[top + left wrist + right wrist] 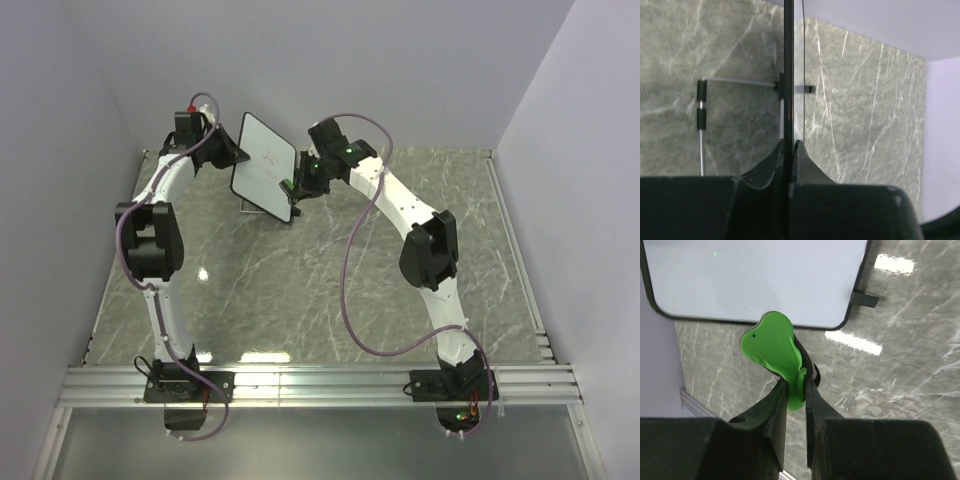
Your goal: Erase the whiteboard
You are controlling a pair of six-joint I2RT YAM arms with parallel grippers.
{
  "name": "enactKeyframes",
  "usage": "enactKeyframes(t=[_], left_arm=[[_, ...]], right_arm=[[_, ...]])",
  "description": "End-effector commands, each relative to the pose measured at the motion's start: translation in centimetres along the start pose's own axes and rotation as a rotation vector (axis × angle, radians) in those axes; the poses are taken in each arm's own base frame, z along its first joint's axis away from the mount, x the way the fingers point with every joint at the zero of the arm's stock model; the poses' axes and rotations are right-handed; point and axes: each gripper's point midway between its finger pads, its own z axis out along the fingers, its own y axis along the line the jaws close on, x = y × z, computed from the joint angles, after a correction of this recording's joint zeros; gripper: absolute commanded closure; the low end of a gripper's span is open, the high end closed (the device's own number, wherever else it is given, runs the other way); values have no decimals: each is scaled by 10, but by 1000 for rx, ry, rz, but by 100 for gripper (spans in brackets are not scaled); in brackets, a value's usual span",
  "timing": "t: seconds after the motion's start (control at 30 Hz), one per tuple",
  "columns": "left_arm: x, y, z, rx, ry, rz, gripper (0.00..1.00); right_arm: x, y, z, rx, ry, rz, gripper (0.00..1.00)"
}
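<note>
Grey-green marbled stone forms the tabletop (300,290). The whiteboard (265,162) stands at its far end, left of centre, tilted back on a metal rod stand (700,115) with its face turned toward the right arm. The left end effector (790,150) is closed on the board's left edge, with the thin black frame pinched edge-on between the fingers. Judged purpose: to brace the light board so that wiping pressure neither tips nor slides it. The right end effector (796,390) is closed narrow on the green eraser (772,350), gripping its lower lobe so the upper lobe projects clear of the fingers as the working face. The eraser's tip sits in front of the board's lower edge; contact with the surface cannot be confirmed from these views. The overhead view shows a faint reddish mark (268,155) near the board's middle, while the portion seen from the right wrist appears clean. Assessment: the hold and the tool are in place, but the marked area is not yet wiped. The next move calls for carrying the eraser up across the face.
</note>
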Motion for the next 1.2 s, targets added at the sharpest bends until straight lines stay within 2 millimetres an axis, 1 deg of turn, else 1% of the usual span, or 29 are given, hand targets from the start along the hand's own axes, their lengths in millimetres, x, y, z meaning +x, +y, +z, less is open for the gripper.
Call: enactKeyframes(t=[0.0,0.03,0.07,0.13,0.17,0.2,0.23,0.3,0.33,0.4,0.43,0.47,0.5,0.57,0.6,0.63,0.7,0.73,0.77,0.8,0.83,0.87,0.9,0.93,1.0,1.07,1.1,1.13,1.17], left_arm=[[37,20,-13,-83,87,25,100],[49,24,-14,-87,111,9,100],[49,20,-21,-78,107,8,100],[61,15,-26,-58,128,4,100],[71,15,-32,-63,142,2,100],[76,15,-36,-64,147,0,100],[90,17,-37,-70,169,-14,100],[94,9,-48,-53,170,-14,100],[105,9,-51,-59,189,-25,100],[105,-2,-62,-44,174,-22,100],[112,-3,-65,-46,182,-26,100],[108,-10,-69,-35,163,-16,100],[108,-11,-71,-39,161,-16,100],[110,-11,-71,-49,162,-19,100],[111,-5,-74,-84,172,-25,100],[105,-4,-76,-105,150,-16,100],[84,-8,-90,-115,71,-5,100],[72,-7,-97,-120,35,-11,100],[62,-11,-104,-115,8,-9,100],[57,-11,-108,-119,0,-14,100],[48,-16,-113,-110,-20,-6,100],[43,-22,-116,-95,-30,1,100],[42,-29,-118,-70,-27,1,100],[33,-27,-123,-60,-51,-4,100],[32,-40,-128,-9,-58,-14,100],[36,-42,-129,6,-61,-22,100],[40,-42,-128,13,-55,-32,100],[50,-38,-126,11,-35,-47,100],[53,-38,-127,17,-32,-48,100]], right_arm=[[-7,-2,-9,19,-34,6,100],[-9,-6,-9,32,-42,7,100],[-11,-6,-9,36,-47,7,100],[-14,-7,-9,39,-59,10,100],[-16,-9,-9,46,-67,14,100],[-17,-10,-8,51,-70,16,100],[-18,-10,-7,53,-73,14,100],[-19,-14,-8,68,-83,16,100],[-19,-15,-7,73,-84,13,100],[-17,-18,-5,84,-83,12,100],[-15,-19,-4,86,-80,9,100],[-14,-20,-3,90,-79,8,100],[-10,-23,0,101,-75,5,100],[-4,-22,4,110,-67,-11,100],[2,-17,8,109,-57,-28,100],[5,-14,9,106,-53,-43,100],[7,-8,9,101,-54,-59,100],[8,-3,7,90,-57,-65,100],[4,0,1,80,-72,-66,100],[3,0,0,81,-84,-64,100],[-1,0,-4,80,-101,-66,100],[-3,1,-8,83,-114,-73,100],[-8,5,-17,74,-135,-79,100],[-11,7,-22,72,-147,-88,100],[-15,15,-31,53,-166,-95,100],[-11,21,-33,36,-161,-98,100],[-10,24,-31,25,-161,-99,100],[-7,27,-29,14,-155,-101,100],[1,30,-23,8,-135,-107,100]])
